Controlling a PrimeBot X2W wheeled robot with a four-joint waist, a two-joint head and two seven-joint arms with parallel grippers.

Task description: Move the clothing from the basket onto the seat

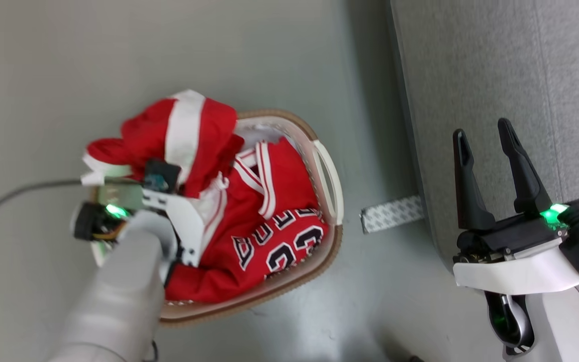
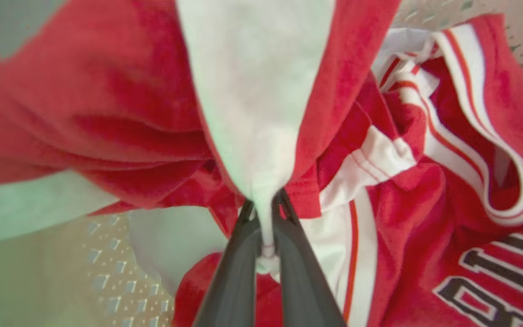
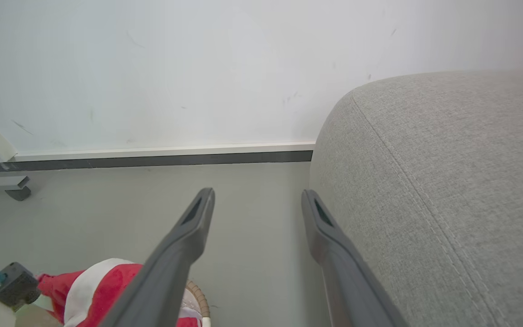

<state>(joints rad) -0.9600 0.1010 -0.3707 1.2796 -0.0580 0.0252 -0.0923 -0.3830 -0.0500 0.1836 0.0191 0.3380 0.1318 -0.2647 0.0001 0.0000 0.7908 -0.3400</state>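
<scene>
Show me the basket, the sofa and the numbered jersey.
basket [image 1: 338, 198]: head view, white side handle.
sofa [image 3: 447, 181]: right wrist view, grey upholstered top.
numbered jersey [image 1: 289, 249]: head view, at the black numerals.

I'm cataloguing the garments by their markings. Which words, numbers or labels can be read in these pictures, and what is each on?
"23": large black numerals edged in white, on the red jersey in the laundry basket.
Arched lettering above the numerals: folded and partly hidden, not readable.
Black-and-white characters on the jersey in the left wrist view: cut off, not readable.
Nothing else is legible.
</scene>
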